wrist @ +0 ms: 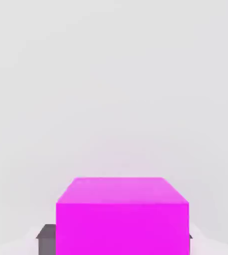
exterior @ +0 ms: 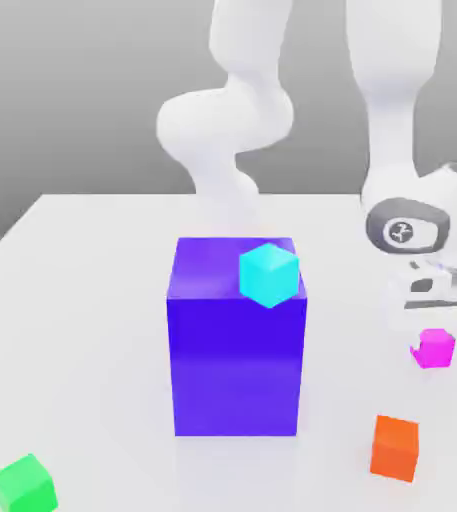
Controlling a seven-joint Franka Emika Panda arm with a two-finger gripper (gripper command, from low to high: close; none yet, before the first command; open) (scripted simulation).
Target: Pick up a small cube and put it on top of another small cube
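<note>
1. Here, going from the exterior view's left, a small green cube [exterior: 24,483] sits on the white table [exterior: 82,300] at the near left corner, well apart from everything else
2. Near the middle stands the big blue-purple block [exterior: 236,352], upright, far taller than any of the small cubes
3. A cyan cube [exterior: 269,273] appears at the block's top right edge, tilted on a corner; whether it rests on the block or is just in front of it cannot be told
4. Behind the block, at the far side, the white arm [exterior: 234,120] curves up and over toward the exterior view's right
5. An orange cube [exterior: 395,448] lies on the table near the front right, apart from the block
6. The small magenta-pink cube [exterior: 434,347] [wrist: 123,214] is on the right, farther back than the orange cube and just below the arm's hand
7. The gripper [exterior: 438,300] hangs directly above that cube at the right edge; from this view its fingers are hard to separate
8. In the hand view the magenta cube sits close, with a dark grey fingertip [wrist: 47,238] showing just beside its lower edge; whether the fingers are apart or pressed onto the cube cannot be told
</note>
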